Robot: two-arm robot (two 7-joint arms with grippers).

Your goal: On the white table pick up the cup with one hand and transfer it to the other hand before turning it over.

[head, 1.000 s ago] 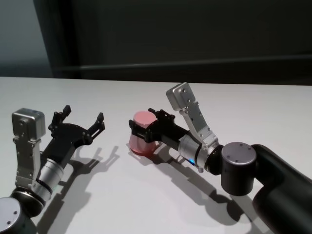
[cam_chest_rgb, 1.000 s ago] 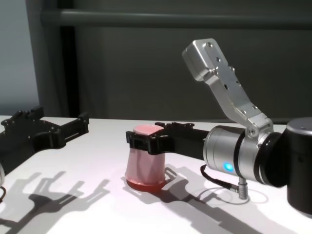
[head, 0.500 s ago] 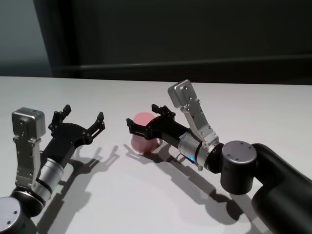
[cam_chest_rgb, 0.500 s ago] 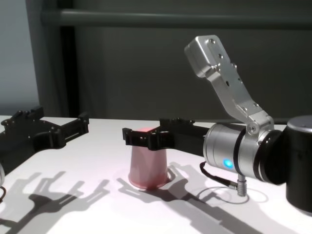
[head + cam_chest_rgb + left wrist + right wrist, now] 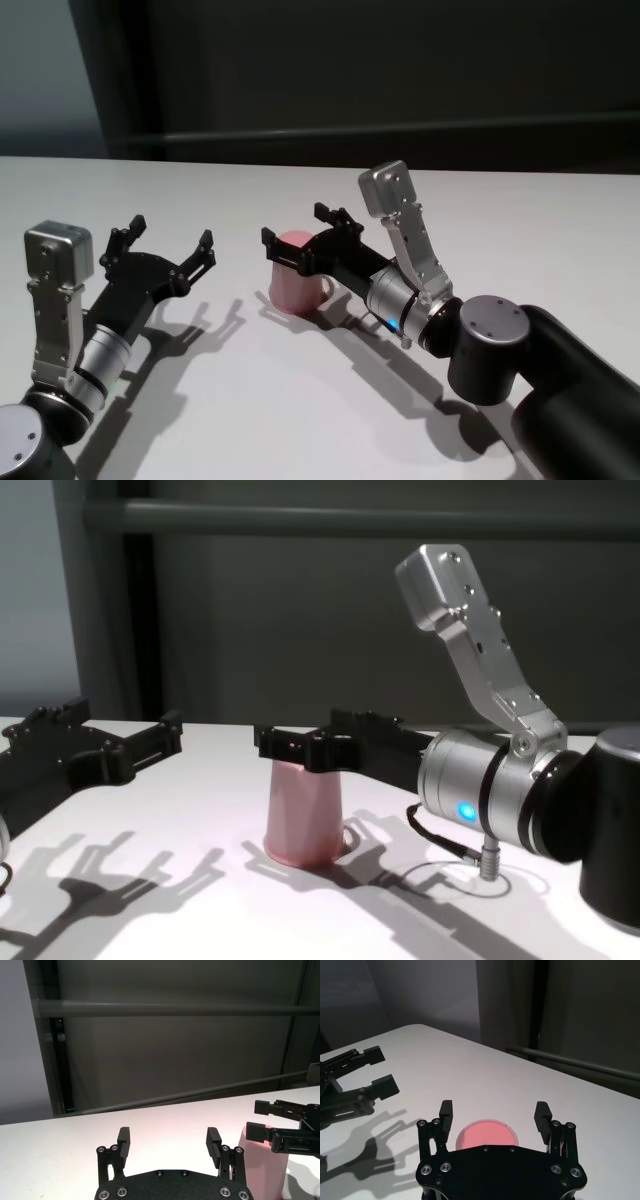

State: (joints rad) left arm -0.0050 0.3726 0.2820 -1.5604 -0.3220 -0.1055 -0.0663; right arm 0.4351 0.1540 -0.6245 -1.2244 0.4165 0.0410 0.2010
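- The cup stands upside down on the white table, wide rim down and flat base up, roughly midway across the table and clear of every edge
- The right gripper hovers at the cup's top, its fingers spread wide on either side of the base, holding nothing; in the right wrist view the pink base sits between the spread fingers
- The left gripper hovers toward the table's left edge, near the cup but apart, fingers wide open and empty
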